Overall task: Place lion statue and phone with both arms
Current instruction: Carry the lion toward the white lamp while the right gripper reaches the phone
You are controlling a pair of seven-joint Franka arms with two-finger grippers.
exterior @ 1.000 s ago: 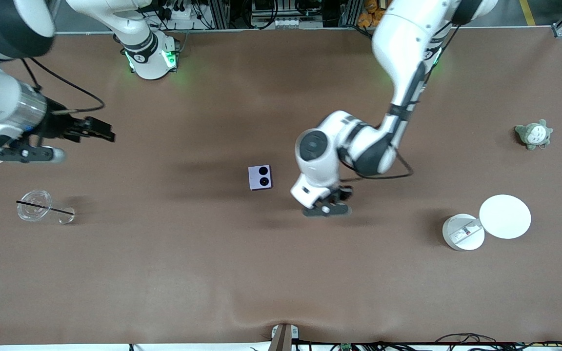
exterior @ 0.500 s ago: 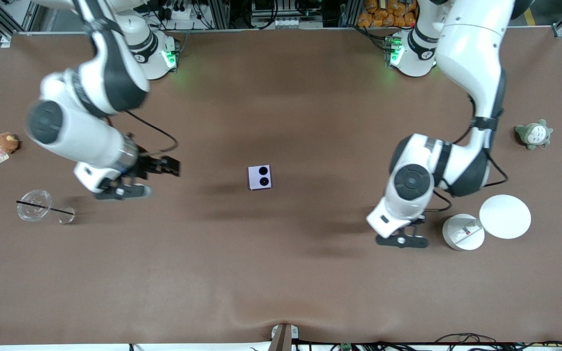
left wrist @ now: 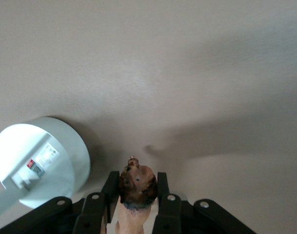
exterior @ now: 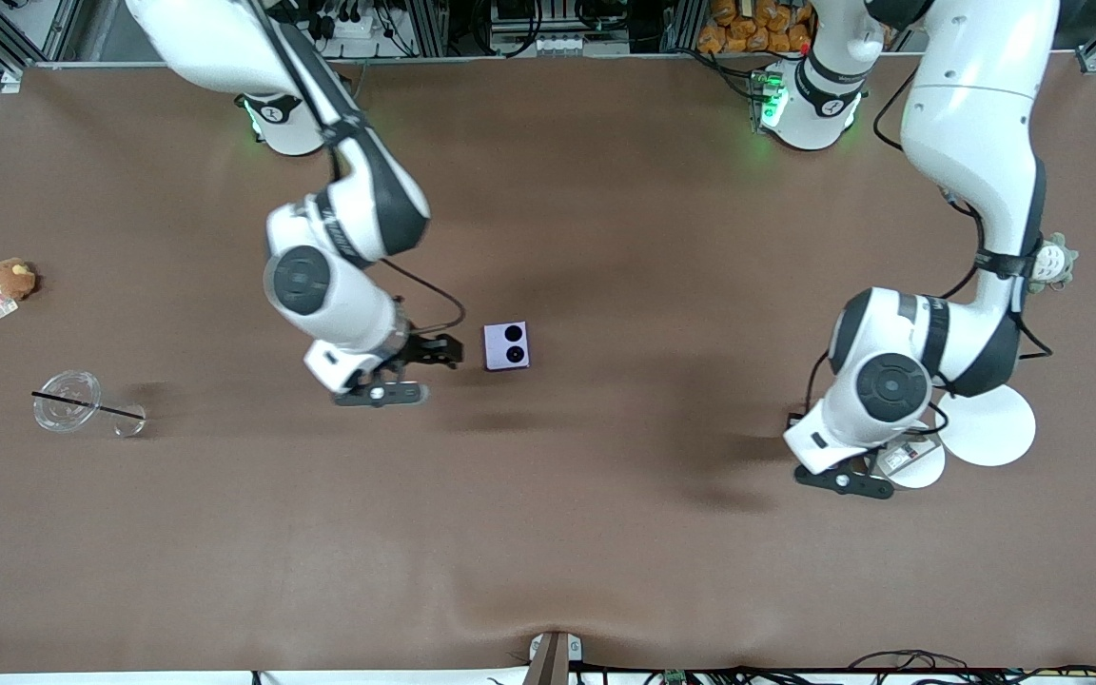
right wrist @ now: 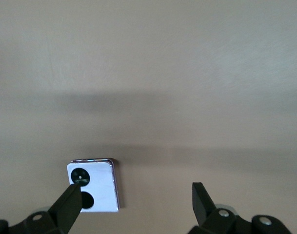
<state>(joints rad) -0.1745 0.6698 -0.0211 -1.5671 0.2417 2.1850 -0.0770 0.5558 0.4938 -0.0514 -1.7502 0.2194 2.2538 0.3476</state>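
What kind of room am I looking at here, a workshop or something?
Most likely a robotics lab or test bench. Two white robot arms are bolted along one edge of a big brown table, cables and aluminium framing run along that same edge, and odd props lie about: a phone, a brown plush toy, a clear cup lid.

Reddish-brown lion statue [left wrist: 137, 184] sits clamped between black fingers. Pale lavender phone [exterior: 506, 345] lies flat mid-table, twin lenses upward.
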